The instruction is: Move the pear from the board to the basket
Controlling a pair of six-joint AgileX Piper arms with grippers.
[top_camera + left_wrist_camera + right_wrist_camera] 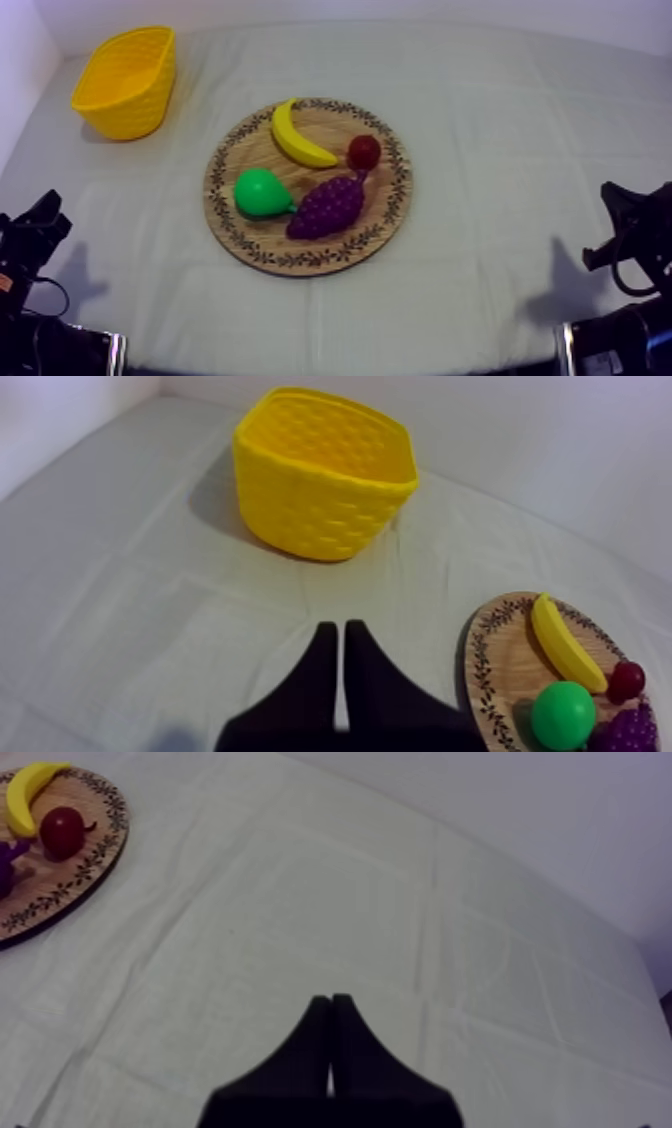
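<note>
A green pear point(261, 192) lies on the left part of the round wooden board point(380, 215) in the middle of the table, beside the purple grapes point(328, 207). From the left wrist the pear point(563, 715) shows on the board point(495, 666). The yellow basket point(128, 80) stands at the far left; it point(322, 471) is upright ahead of my left gripper point(335, 634). My left gripper point(42, 212) rests low at the left, shut on nothing. Low at the right edge sits my right gripper point(612, 195); its fingers lie together point(330, 1002), far from the board point(70, 882).
A banana point(298, 138) and a small red fruit point(364, 152) share the board with the grapes. Grey-white cloth covers the table; white walls rise at the back and left.
</note>
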